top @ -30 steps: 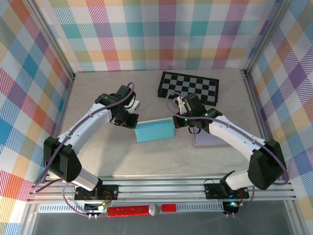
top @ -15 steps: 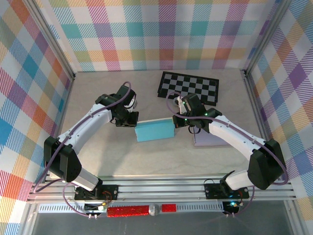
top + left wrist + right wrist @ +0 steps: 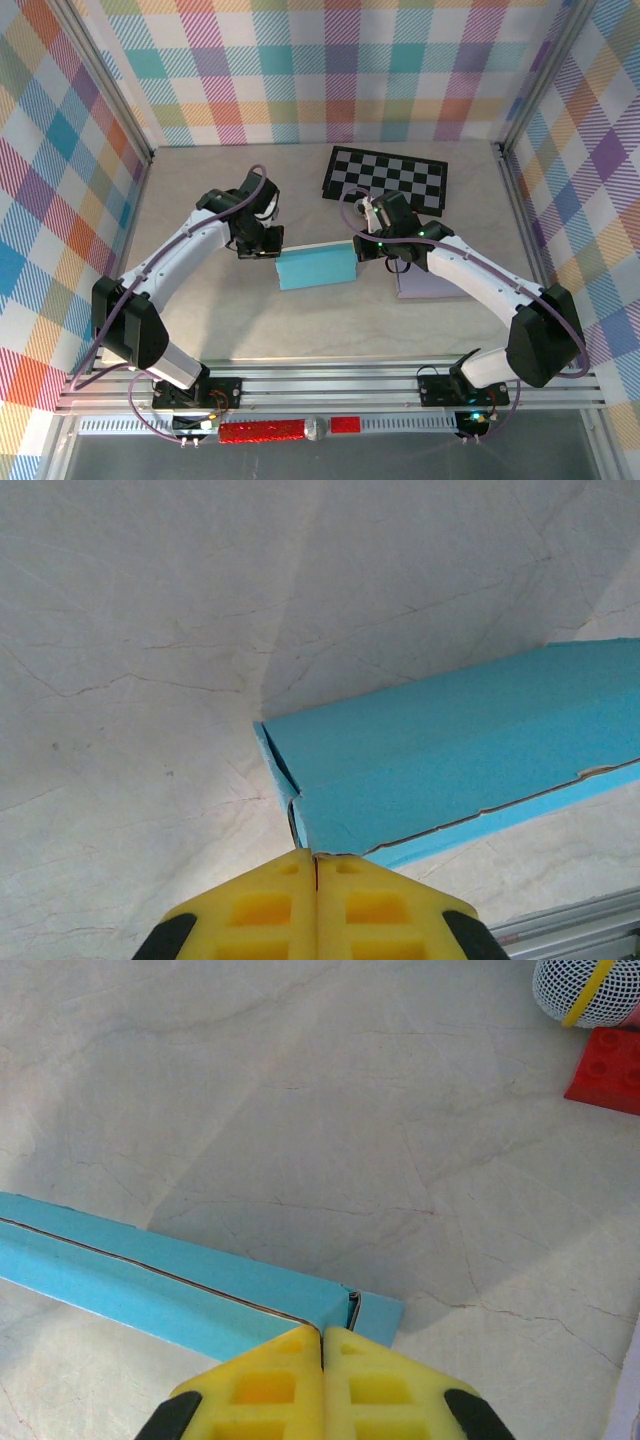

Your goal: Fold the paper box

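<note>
Blue paper box point(image 3: 316, 267) is held up in the air over the middle of the table point(image 3: 200, 320), seen from above. The left gripper point(image 3: 262, 247) is at its left end and the right gripper point(image 3: 365, 247) is at its right end, so the box sits between them. A black and white checkered board point(image 3: 386, 178) lies by the far edge, and a light purple pad point(image 3: 425, 285) lies toward the right edge, partly under the right arm. From the left wrist, the two yellow fingers point(image 3: 260, 910) are pressed tight together, and their tips touch the end corner of the box point(image 3: 450, 750), where a thin flap edge shows. I cannot tell if any paper is pinched between them. From the right wrist, the yellow fingers point(image 3: 260, 1385) are pressed together too, with their tips right on the other end of the box point(image 3: 150, 1280), beside a small flap. A red block point(image 3: 610, 1065) and a white net ball point(image 3: 590, 990) with a yellow stripe sit well apart from the box.
</note>
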### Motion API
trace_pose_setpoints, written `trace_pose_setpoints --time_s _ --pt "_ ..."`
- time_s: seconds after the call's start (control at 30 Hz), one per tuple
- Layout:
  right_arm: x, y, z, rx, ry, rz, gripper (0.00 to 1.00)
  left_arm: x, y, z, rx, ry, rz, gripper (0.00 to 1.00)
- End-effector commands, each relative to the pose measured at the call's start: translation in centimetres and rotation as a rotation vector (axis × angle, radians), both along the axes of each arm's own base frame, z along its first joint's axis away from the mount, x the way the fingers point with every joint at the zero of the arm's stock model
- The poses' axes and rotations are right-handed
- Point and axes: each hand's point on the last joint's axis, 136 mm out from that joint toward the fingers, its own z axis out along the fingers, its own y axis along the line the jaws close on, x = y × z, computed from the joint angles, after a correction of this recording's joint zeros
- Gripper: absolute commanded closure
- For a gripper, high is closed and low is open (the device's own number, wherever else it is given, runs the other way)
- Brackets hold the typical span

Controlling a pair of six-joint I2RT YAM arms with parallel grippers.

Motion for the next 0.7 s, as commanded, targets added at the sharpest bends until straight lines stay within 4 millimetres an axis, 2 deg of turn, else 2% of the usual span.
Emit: trace_pose_setpoints --time_s 0.0,0.67 --pt "-0.9 -0.1 -1.0 -0.027 0.057 0.003 1.00 -0.4 -0.9 0.3 -0.037 0.033 0.001 0.96" --pt "-1.2 -0.1 -1.7 -0.020 0.042 0.015 1.00 -1.0 -0.2 -1.0 -0.045 -0.048 -0.032 0.96"
